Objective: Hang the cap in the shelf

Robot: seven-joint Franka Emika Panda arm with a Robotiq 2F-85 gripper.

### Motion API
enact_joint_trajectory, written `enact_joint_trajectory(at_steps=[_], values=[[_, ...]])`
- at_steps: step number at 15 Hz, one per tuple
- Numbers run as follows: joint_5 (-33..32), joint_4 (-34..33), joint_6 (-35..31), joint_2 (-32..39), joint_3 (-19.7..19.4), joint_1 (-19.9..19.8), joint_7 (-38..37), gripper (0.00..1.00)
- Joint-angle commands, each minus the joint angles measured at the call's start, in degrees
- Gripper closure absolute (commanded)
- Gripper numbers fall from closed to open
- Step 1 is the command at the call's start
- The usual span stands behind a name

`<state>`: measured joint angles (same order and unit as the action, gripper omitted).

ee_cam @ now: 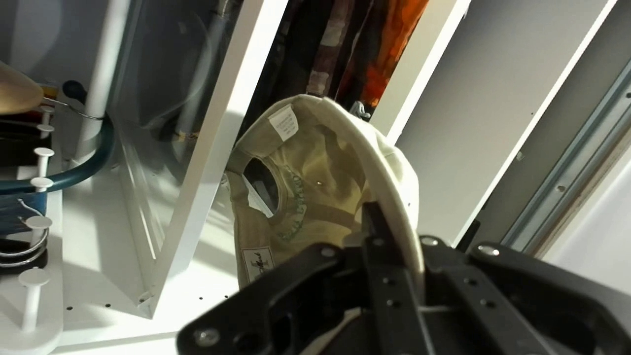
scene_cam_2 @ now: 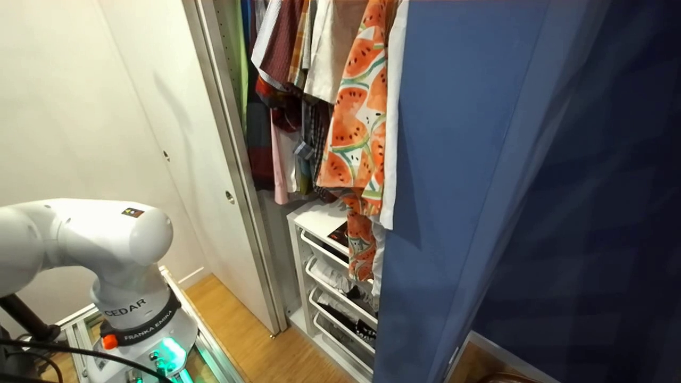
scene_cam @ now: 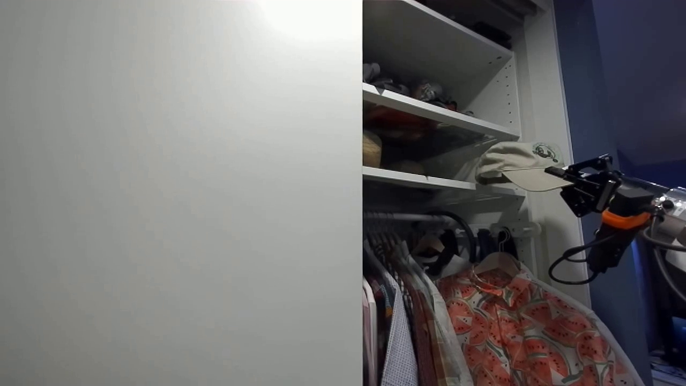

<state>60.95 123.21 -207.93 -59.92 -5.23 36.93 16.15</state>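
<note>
The khaki cap is held in the air at the front of the white shelf, level with a lower board, in an exterior view. My gripper is shut on the cap's brim. In the wrist view the open underside of the cap faces the camera, with the brim between the fingers of the gripper. One finger is partly hidden behind the brim. The cap's far side is close to a white board edge; I cannot tell whether they touch. In an exterior view only the shelf's lower part shows; cap and gripper are out of view there.
A white rail with several round-headed pegs is at the left of the wrist view. A watermelon-print shirt hangs below the cap, beside other clothes. A white door panel covers the left. A blue wall borders the shelf.
</note>
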Motion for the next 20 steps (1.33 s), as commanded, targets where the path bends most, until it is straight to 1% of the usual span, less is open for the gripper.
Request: enact_joint_trajectory(at_steps=[1, 2, 4, 7, 8, 9, 12, 13, 14, 18, 20], values=[[2.64, 3.69, -2.4, -3.59, 1.32, -0.78, -0.74, 0.99], [-1.2, 6.32, 2.23, -3.35, 2.21, -10.56, -11.48, 0.99], [-0.06, 6.78, 0.82, -2.59, 2.94, -14.54, -14.8, 0.99], [1.62, 9.37, 3.32, -2.83, 4.24, -23.72, -20.53, 0.99], [5.59, 8.17, 1.56, -2.55, 4.31, -22.11, -15.29, 0.99], [1.87, 10.51, 5.1, -3.0, 4.9, -28.26, -22.38, 0.99], [-0.37, 10.92, 8.69, -2.82, 5.09, -30.42, -24.87, 0.99], [1.88, 10.06, 8.04, -2.47, 4.81, -28.19, -21.45, 0.99], [1.06, 10.22, 8.16, -2.38, 4.76, -28.02, -21.65, 0.99], [-0.99, 9.95, 7.64, -1.82, 3.96, -24.61, -20.87, 0.99], [-4.15, 9.68, 6.39, -2.1, 2.34, -19.56, -20.51, 0.99]])
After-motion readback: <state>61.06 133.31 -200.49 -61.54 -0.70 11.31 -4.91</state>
